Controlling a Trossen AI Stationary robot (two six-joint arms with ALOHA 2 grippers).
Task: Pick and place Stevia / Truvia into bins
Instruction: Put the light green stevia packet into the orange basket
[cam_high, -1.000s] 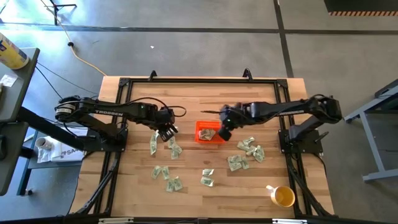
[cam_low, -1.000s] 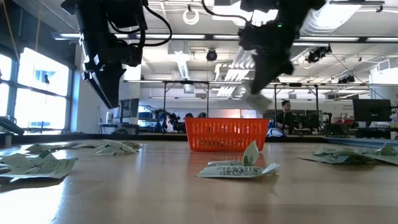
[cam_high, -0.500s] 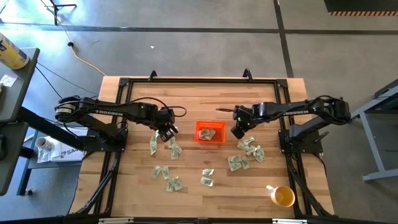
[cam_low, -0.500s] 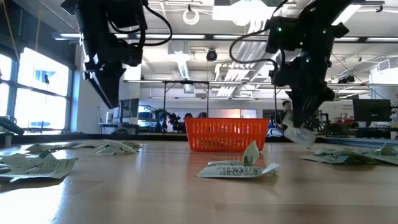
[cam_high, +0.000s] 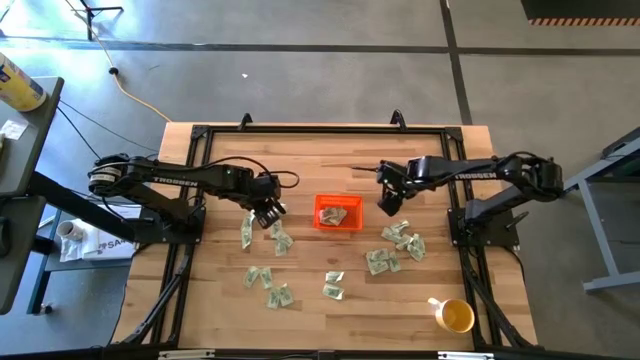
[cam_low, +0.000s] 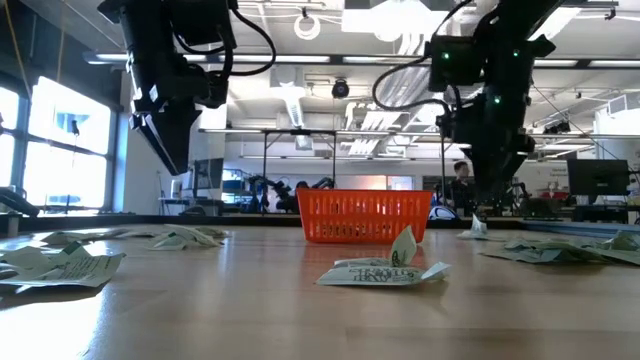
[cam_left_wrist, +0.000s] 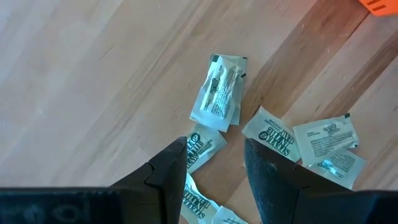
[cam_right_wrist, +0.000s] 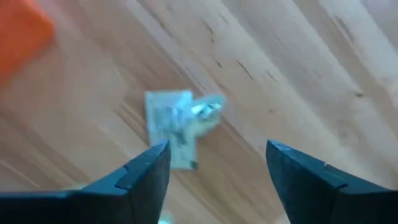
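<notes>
Lying across most of the pale wooden slatted worktop (cam_high: 320, 290): thin green-and-white paper Stevia packets (cam_high: 395, 245), in loose clusters on both sides. Sitting mid-worktop: small orange-red rectangular plastic bin (cam_high: 338, 213), holding at least one packet; the rest of its inside hard to make out. Hovering beside the bin: right gripper (cam_high: 387, 205), fingers wide, empty, above one blurred packet (cam_right_wrist: 177, 124). Hanging over the left cluster: left gripper (cam_high: 268, 212), fingers parted, gripping nothing. Blurring behind: workshop room, person partly hidden.

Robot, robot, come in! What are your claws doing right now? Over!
Right gripper open, empty, above a loose packet beside the orange bin. Left gripper open over packets. Nothing blocking.
</notes>
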